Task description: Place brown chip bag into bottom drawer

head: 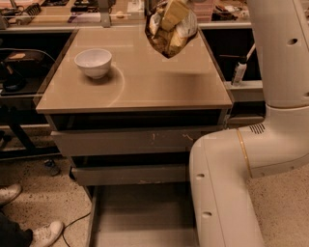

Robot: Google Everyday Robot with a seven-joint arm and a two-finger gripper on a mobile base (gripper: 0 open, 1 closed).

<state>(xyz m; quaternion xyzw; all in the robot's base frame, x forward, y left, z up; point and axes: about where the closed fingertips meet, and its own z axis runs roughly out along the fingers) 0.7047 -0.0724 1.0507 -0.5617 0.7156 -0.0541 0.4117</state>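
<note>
The brown chip bag (170, 29) hangs in the air above the far right part of the cabinet top (145, 82). It is crinkly, with brown and pale yellow print. My gripper (175, 6) is at the top edge of the view, shut on the bag's upper part and largely hidden by it. The bottom drawer (140, 217) is pulled out at the foot of the cabinet, a wide flat tray. Its right side is hidden behind my white arm (227, 183).
A white bowl (93, 61) sits on the left of the cabinet top. The two upper drawers (130, 142) stand slightly pulled out. A white bottle (239, 71) stands on a shelf at right. A person's shoes (44, 233) are on the floor at lower left. Cluttered benches lie behind.
</note>
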